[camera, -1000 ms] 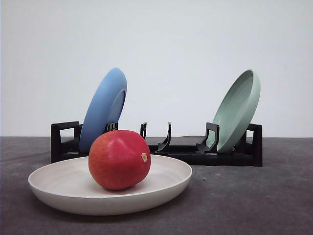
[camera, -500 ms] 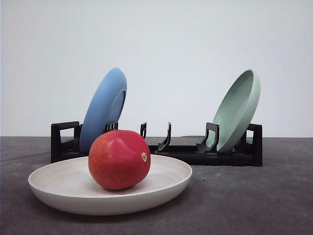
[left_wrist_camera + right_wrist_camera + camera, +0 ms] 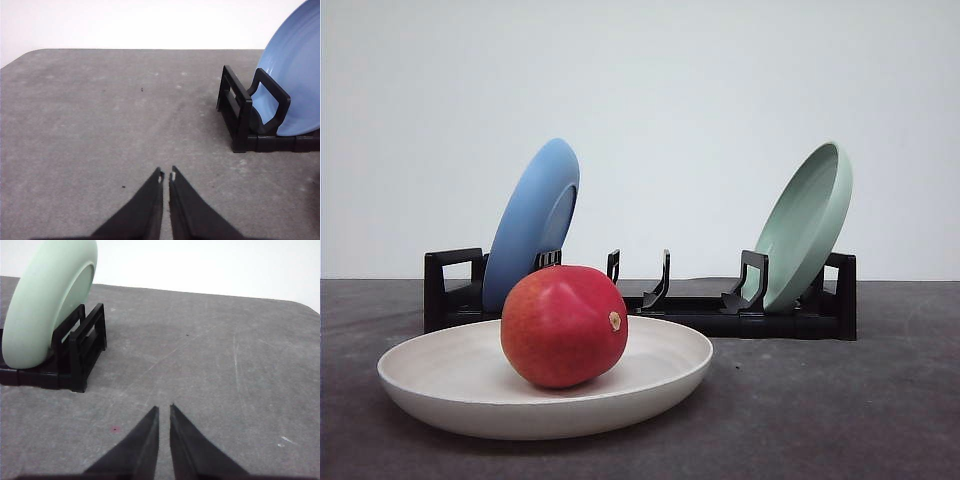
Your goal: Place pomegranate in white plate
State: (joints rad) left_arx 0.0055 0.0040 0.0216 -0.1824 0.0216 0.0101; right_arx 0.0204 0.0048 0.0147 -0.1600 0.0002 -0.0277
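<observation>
pomegranate (image 3: 564,326) rests inside white plate (image 3: 450,385), apart from both grippers | left gripper (image 3: 166,176) clenched, empty | right gripper (image 3: 164,409) clenched, empty

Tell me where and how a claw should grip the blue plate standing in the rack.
Probably grip the blue plate at its free top rim, coming from above. It stands nearly upright, leaning right, with its lower edge held in the black rack, so only the upper rim is exposed. Set the fingers across its thin edge.

The pomegranate (image 3: 564,326) was red with an orange blush, its plate (image 3: 440,385) off-white, the rack (image 3: 790,322) black, the tabletop (image 3: 840,410) grey.
</observation>
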